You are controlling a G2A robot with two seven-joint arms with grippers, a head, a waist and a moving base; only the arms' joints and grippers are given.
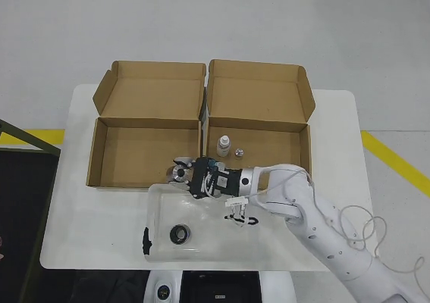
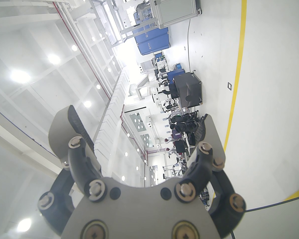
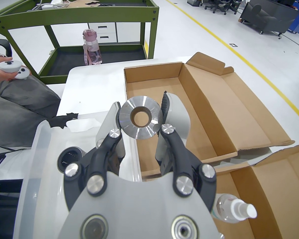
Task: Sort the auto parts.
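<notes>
Metal ring [image 3: 140, 119]: pinched by its rim in the right claw [image 3: 141, 105], just over the left cardboard box [image 3: 152, 85] at its near corner, likely for dropping inside.
Clear tray [image 1: 199, 198]: at the surface's near edge, holding a dark ring [image 1: 179, 234].
Left claw [image 2: 138, 120]: spread apart, holding nothing.

No legible txt/nos. on metal ring [image 3: 140, 121] or cardboard boxes [image 1: 142, 155]; pink bottle's [image 3: 91, 48] print too small.
</notes>
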